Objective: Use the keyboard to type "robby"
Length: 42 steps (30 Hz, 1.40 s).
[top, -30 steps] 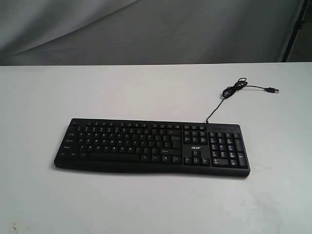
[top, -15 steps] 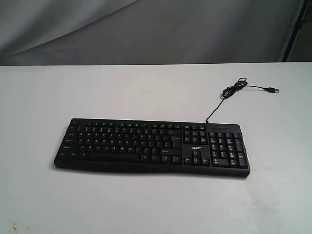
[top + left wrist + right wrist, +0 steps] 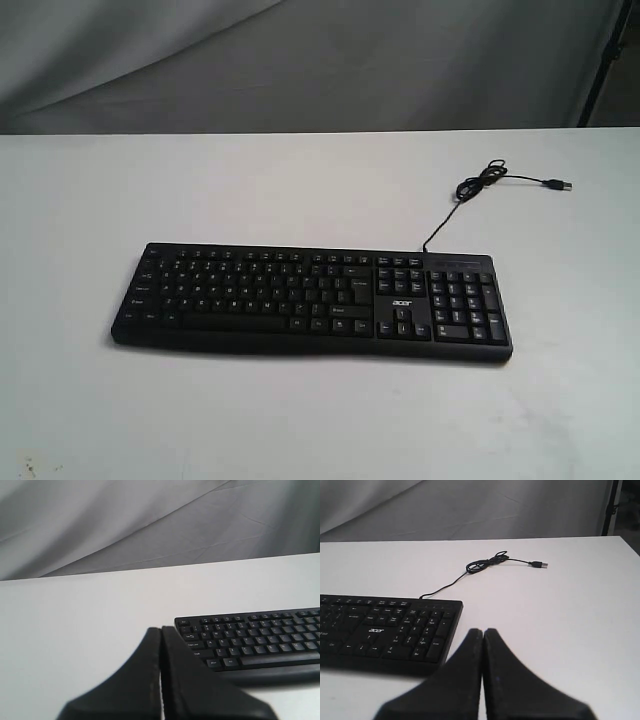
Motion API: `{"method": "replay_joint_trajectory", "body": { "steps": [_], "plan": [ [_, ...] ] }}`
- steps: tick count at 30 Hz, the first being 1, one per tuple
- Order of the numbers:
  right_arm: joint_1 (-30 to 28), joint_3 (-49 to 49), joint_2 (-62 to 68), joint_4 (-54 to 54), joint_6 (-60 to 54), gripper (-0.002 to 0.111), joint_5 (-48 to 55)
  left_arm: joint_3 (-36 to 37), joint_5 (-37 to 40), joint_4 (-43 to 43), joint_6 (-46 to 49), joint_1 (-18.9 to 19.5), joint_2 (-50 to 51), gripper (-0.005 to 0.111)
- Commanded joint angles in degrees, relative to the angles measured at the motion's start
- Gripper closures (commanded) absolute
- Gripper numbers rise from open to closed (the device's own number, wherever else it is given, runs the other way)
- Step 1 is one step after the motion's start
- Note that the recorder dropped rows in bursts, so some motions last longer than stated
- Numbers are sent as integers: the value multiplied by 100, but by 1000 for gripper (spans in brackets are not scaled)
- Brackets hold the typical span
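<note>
Change: nothing on the table has moved since the earlier frames; the keyboard (image 3: 310,300) and its cable (image 3: 470,195) lie where they were.
Exterior view, keyboard: black, full-size with a number pad, flat on the white table (image 3: 300,420). It sits mid-frame, a little below centre, with its long side running left to right.
Exterior view, markings: white key legends, and a small white acer logo (image 3: 401,304) above the arrow keys, just left of the number pad.
Exterior view, cable: thin and black, it leaves the back edge near the number pad. It climbs to the upper right, makes a loose loop and ends in a USB plug (image 3: 562,185) lying loose on the table.
Exterior view, backdrop: grey cloth (image 3: 300,60) across the top.
Left wrist view, left gripper (image 3: 161,630): black fingers pressed together with nothing between them, just short of the keyboard's Esc-and-Ctrl end.
Right wrist view, right gripper (image 3: 483,631): fingers likewise closed and empty, just beside the number-pad corner. The cable loop lies well beyond it.
</note>
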Motion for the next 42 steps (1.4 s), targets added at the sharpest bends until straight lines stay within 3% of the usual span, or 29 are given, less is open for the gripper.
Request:
{"method": "replay_joint_trajectory", "body": {
  "steps": [1,8,42],
  "plan": [
    [-46,21,-35,0,-161,108,24,25,-31,27,-16,-36,-20,107],
    [-255,21,-35,0,-253,108,51,25,-31,27,-16,-36,-20,107],
    [-252,21,-35,0,-233,108,39,25,-31,27,-16,-36,-20,107]
  ]
}}
